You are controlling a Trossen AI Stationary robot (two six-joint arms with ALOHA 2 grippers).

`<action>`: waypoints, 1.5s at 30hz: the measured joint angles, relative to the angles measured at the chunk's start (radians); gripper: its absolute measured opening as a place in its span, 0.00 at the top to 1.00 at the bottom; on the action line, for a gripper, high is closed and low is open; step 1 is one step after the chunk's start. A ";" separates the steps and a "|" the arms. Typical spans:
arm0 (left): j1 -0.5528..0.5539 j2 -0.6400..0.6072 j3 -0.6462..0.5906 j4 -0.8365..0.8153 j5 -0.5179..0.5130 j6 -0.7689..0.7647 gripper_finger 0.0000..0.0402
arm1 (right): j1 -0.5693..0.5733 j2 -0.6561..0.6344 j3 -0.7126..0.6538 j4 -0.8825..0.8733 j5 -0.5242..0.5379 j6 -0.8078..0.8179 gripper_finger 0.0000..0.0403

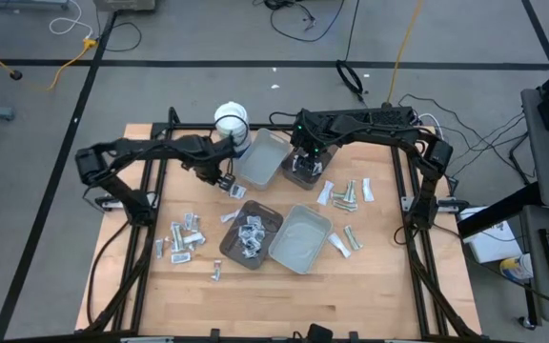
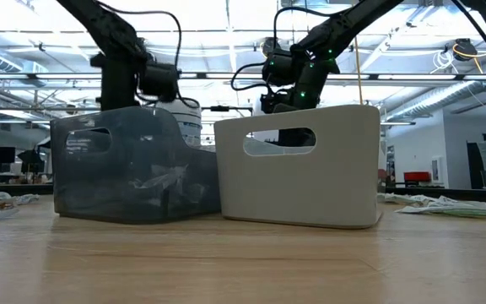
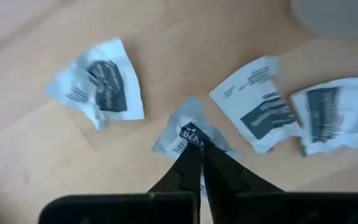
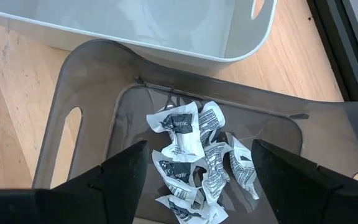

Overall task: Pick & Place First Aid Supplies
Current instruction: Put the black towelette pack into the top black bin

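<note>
The first aid supplies are small white packets with dark print. Several lie loose on the wooden table (image 1: 189, 235), several in a dark tray (image 1: 253, 235), and some to the right (image 1: 346, 193). My left gripper (image 3: 197, 144) points down beside a light grey tray (image 1: 260, 157) and is shut on one packet (image 3: 188, 127). Three more packets (image 3: 98, 84) (image 3: 260, 102) (image 3: 334, 112) lie flat on the wood around it. My right gripper (image 4: 199, 146) hangs open above a second dark tray (image 4: 92, 81) that holds a heap of packets (image 4: 194, 155). My left gripper pinches the crumpled white packet by its printed edge (image 3: 190, 132) between its two fingertips. The fingers come from above, pointing down. The rest of the packet spreads out beyond the tips; whether it is clear of the table I cannot tell.
A white round tub (image 1: 231, 121) stands at the far side, behind the light grey tray. Another light tray (image 1: 300, 238) sits beside the dark tray in the middle. The near part of the table (image 1: 284, 295) is bare wood. Black frame rails (image 1: 151, 191) run along both sides.
</note>
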 joint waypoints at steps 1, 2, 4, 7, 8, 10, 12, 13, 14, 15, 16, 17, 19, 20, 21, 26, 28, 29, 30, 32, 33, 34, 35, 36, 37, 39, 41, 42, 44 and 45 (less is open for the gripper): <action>-0.004 -0.020 0.000 -0.002 0.001 0.000 0.98 | 0.000 0.000 0.000 0.000 0.000 0.000 0.31; -0.007 -0.039 0.000 -0.003 0.007 0.001 0.98 | 0.000 0.000 0.000 0.000 0.000 0.000 0.31; -0.012 -0.079 0.000 -0.009 0.021 0.005 0.99 | 0.000 0.000 0.000 0.000 0.000 0.000 0.31; -0.024 -0.128 0.001 -0.014 0.066 0.005 0.98 | 0.000 0.000 0.000 0.001 0.000 0.000 0.31; -0.027 -0.142 0.001 -0.018 0.082 0.006 0.99 | 0.000 0.000 0.000 0.001 0.000 0.000 0.31; -0.037 -0.169 0.002 -0.027 0.111 0.004 0.99 | 0.000 0.000 0.000 0.001 0.000 0.000 0.31; -0.044 -0.194 0.002 -0.045 0.124 0.000 0.99 | 0.000 0.000 0.000 0.001 0.000 0.002 0.31; -0.051 -0.207 0.002 -0.050 0.124 0.000 0.99 | 0.000 0.000 0.000 0.000 0.000 0.002 0.31; -0.058 -0.215 0.003 -0.051 0.128 0.000 0.99 | 0.000 0.000 0.000 0.001 0.000 0.002 0.31; -0.064 -0.224 0.003 -0.057 0.137 0.001 0.99 | 0.001 0.000 0.000 0.000 0.000 0.002 0.31; -0.069 -0.233 0.002 -0.062 0.148 0.006 0.99 | 0.001 0.000 0.000 0.000 0.000 0.002 0.31; -0.076 -0.243 0.002 -0.061 0.160 0.014 0.99 | 0.001 0.000 0.000 0.000 0.000 0.002 0.31; -0.094 -0.256 0.003 -0.057 0.183 0.032 0.99 | 0.001 0.000 0.000 0.000 -0.001 0.002 0.31; -0.104 -0.260 0.003 -0.057 0.183 0.050 0.99 | 0.000 0.000 0.000 0.000 -0.002 0.002 0.31; -0.114 -0.263 0.002 -0.047 0.183 0.076 0.99 | 0.001 0.000 0.000 0.000 -0.006 0.001 0.31; -0.153 -0.265 0.003 0.154 0.229 0.142 0.99 | 0.008 -0.011 0.000 0.015 -0.191 0.000 0.31; -0.163 -0.267 0.003 0.253 0.250 0.150 0.99 | 0.022 -0.021 0.000 0.047 -0.214 -0.001 0.31; -0.170 -0.266 0.003 0.295 0.251 0.153 1.00 | 0.029 -0.025 0.000 0.062 -0.213 -0.005 0.31; -0.175 -0.266 0.003 0.330 0.251 0.155 1.00 | 0.035 -0.033 0.000 0.065 -0.218 -0.017 0.31; -0.182 -0.266 0.003 0.408 0.252 0.159 1.00 | 0.050 -0.048 -0.001 0.077 -0.261 -0.046 0.31; -0.182 -0.266 0.003 0.447 0.252 0.160 1.00 | 0.057 -0.056 -0.001 0.099 -0.289 -0.054 0.31; -0.182 -0.266 0.003 0.476 0.252 0.163 1.00 | 0.065 -0.066 -0.001 0.116 -0.318 -0.058 0.31; -0.181 -0.266 0.003 0.507 0.256 0.166 1.00 | 0.071 -0.076 -0.001 0.125 -0.343 -0.057 0.31; -0.181 -0.266 0.003 0.545 0.261 0.166 1.00 | 0.079 -0.084 -0.001 0.134 -0.362 -0.054 0.31; -0.181 -0.266 0.003 0.584 0.267 0.167 1.00 | 0.086 -0.089 -0.001 0.153 -0.375 -0.051 0.31; -0.182 -0.266 0.003 0.650 0.279 0.170 1.00 | 0.099 -0.104 -0.001 0.178 -0.387 -0.050 0.31; -0.182 -0.266 0.003 0.705 0.282 0.169 1.00 | 0.114 -0.117 -0.001 0.213 -0.397 -0.050 0.31; -0.181 -0.266 0.003 0.727 0.281 0.169 1.00 | 0.122 -0.122 0.001 0.240 -0.397 -0.050 0.31; -0.183 -0.266 0.003 0.755 0.283 0.164 1.00 | 0.136 -0.139 0.000 0.253 -0.397 -0.055 0.31; -0.183 -0.266 0.003 0.759 0.289 0.163 1.00 | 0.144 -0.143 -0.001 0.268 -0.398 -0.058 0.31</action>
